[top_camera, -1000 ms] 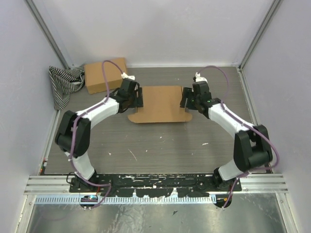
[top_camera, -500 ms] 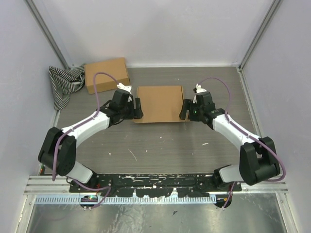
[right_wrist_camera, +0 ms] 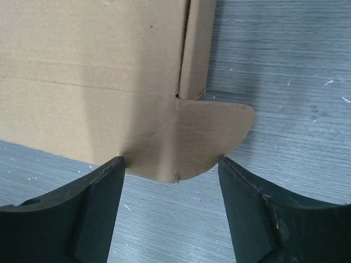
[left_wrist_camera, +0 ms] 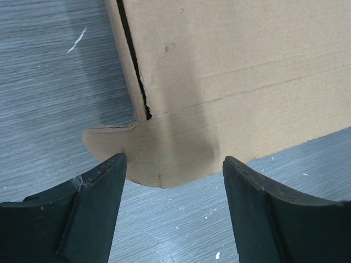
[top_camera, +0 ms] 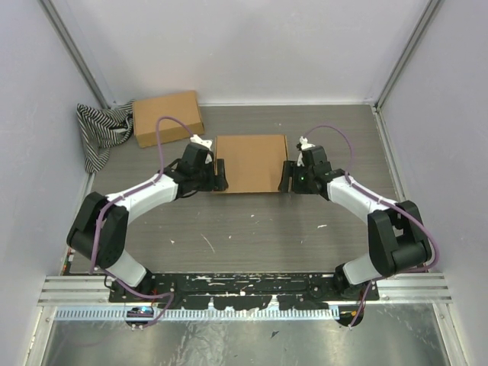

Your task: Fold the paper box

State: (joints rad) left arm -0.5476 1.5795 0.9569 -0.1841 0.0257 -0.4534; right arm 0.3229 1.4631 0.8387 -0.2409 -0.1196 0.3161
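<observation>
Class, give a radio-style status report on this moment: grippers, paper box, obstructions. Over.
Left gripper open, right gripper open, one at each near corner. Paper box unheld, corner tabs sticking out. Nothing in the way.

Brown cardboard paper box (top_camera: 250, 163), lid folded over, rounded corner tabs protruding

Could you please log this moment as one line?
left claw: open, at paper box tab | right claw: open, at opposite tab
</observation>
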